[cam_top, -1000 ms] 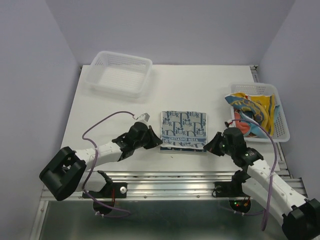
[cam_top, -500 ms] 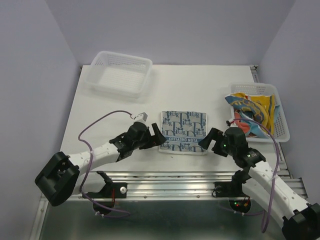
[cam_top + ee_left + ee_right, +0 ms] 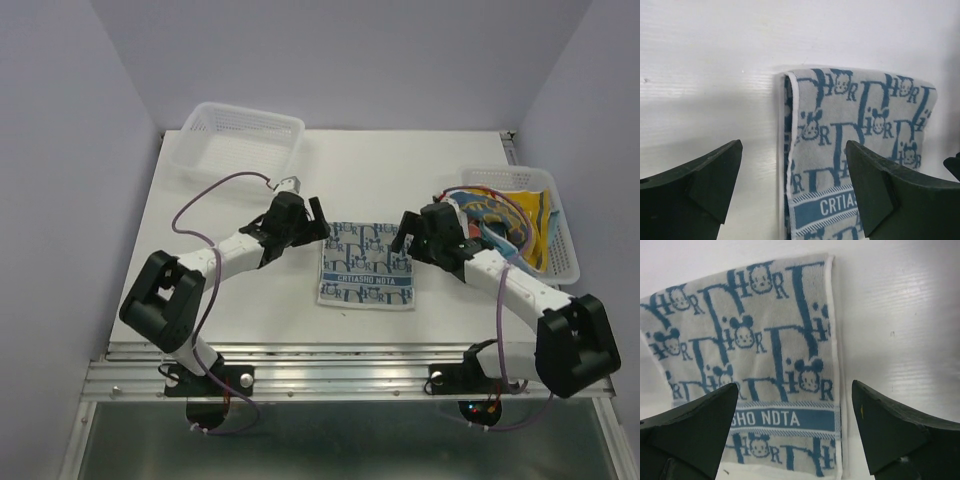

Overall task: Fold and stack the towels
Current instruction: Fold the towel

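Both arms have let go of the near edge of the folded towel point(image 3: 367, 268) and swung up to its far edge. A second ago they were pinched shut at its 7 and 5 o'clock corners. The towel itself has hardly shifted.

It lies flat at the centre of the counter point(image 3: 270, 312), a blue-and-white printed cloth with its lettered band toward 6 o'clock. The left gripper point(image 3: 320, 222) hangs at the towel's 10 o'clock corner with its jaws spread wide and nothing between them. The right gripper point(image 3: 402, 230) matches it at the 2 o'clock corner, just as wide and empty.

The rest of the towels point(image 3: 505, 225) sit heaped in the right basket point(image 3: 570, 262) at 3 o'clock. A second white mesh basket point(image 3: 232, 178) stands at 11 o'clock.

The cloth looks thin, soft and light. It will probably sag and give no resistance, and it may slide on the smooth counter if pushed. The left wrist view shows doubled layers along its left edge. The safest hold is likely at the two far corners, with each pinch catching every layer so the upper one does not peel away.
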